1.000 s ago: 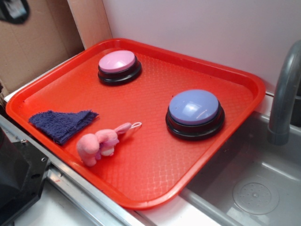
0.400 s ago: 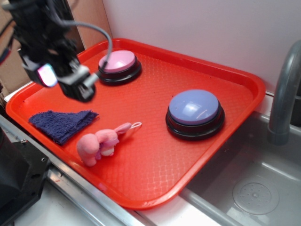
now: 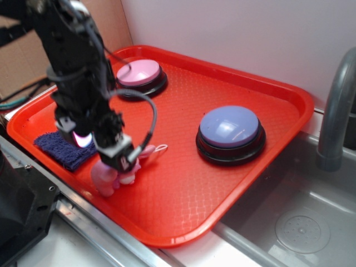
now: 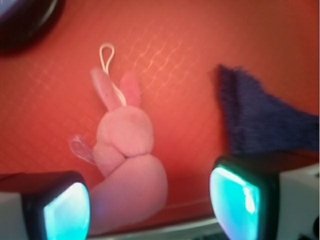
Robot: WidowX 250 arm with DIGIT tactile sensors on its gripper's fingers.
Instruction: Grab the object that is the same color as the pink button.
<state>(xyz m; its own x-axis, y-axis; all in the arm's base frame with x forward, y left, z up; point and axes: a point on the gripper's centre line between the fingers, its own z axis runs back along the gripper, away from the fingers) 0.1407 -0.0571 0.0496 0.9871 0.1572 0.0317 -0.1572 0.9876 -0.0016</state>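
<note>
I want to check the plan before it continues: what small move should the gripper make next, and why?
Probably lower straight down and then close. The gripper is open, and the pink bunny lies between its fingers on the red tray, not yet gripped.

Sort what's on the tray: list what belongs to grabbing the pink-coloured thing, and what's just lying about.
Belongs to the job:
- pink plush bunny, the thing to grab
- pink button, the colour reference
- gripper, open, straddling the bunny

Just lying about:
- dark blue cloth
- blue-lavender button
- sink faucet, off the red tray
</note>
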